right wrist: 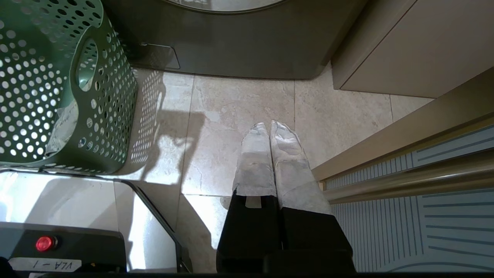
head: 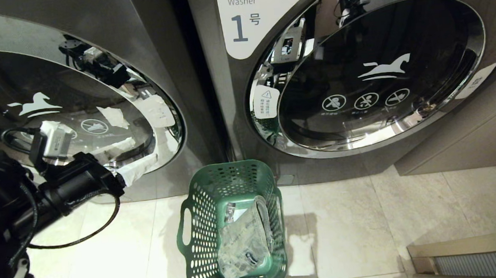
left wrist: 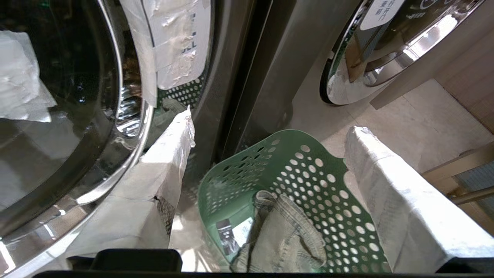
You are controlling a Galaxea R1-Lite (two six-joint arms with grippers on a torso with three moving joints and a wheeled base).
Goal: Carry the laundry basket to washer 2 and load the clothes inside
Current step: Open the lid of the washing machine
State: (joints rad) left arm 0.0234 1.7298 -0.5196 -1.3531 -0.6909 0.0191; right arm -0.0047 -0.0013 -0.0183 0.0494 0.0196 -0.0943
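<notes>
Tiled floor (head: 367,218) holds the basket (head: 203,247) of clothes (head: 244,239); left claw (left wrist: 266,162) spread by the washer door (head: 53,104), right claw (right wrist: 270,133) pressed together.

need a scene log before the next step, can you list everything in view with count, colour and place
washers: two, dark grey with round chrome-rimmed glass doors, side by side at the back; the right one is labelled Washer 1, both doors shut
laundry basket: one, green, perforated, on the floor before the gap between the washers
jeans: one, light washed denim, crumpled inside the basket
floor: one, beige tiles
cabinet: one, beige, right of Washer 1
left pincer: one, white-wrapped fingers open, raised by the left washer's door, left of the basket
right pincer: one, white-wrapped fingers shut, pointing at the floor right of the basket
</notes>
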